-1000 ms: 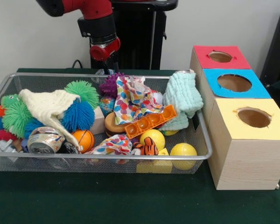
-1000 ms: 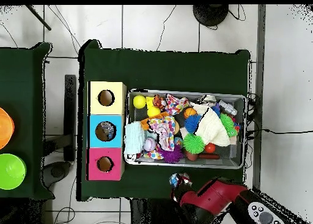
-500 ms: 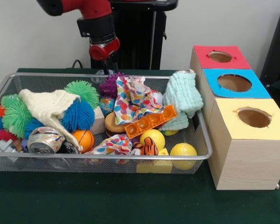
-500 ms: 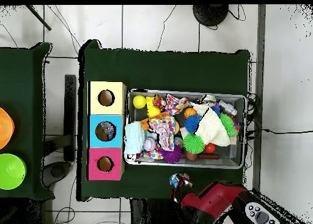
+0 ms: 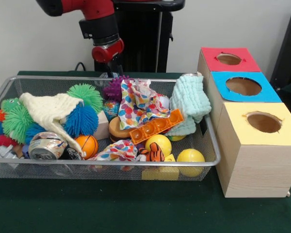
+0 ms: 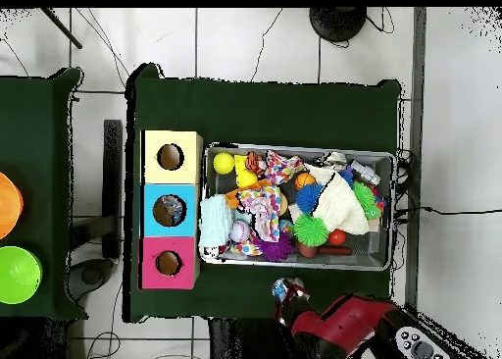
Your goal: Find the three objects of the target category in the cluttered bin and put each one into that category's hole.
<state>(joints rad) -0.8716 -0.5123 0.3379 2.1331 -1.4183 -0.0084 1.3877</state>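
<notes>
While nothing has readable writing, the bin [image 5: 209, 127] holds yellow balls [image 5: 190, 156] up front, a can [image 5: 46, 144], fuzzy balls [image 5: 81, 119] and cloths [image 5: 138, 102]; boxes [image 5: 254, 145] stand beside it. Behind, the gripper [image 5: 114, 69] hangs outside; can't tell if it's apart.

The red and black arm [image 5: 94, 19] is reaching in from the upper left of the front view, its black wrist section tilting down into a red end cap [image 5: 107, 50]. Below the cap, the gripper [image 5: 117, 69] is hanging as a thin dark stub, its state too small to make out. In the overhead view the arm [image 6: 338, 326] is lying low across the bottom edge, with the gripper end [image 6: 286, 290] pointing up and to the left.
</notes>
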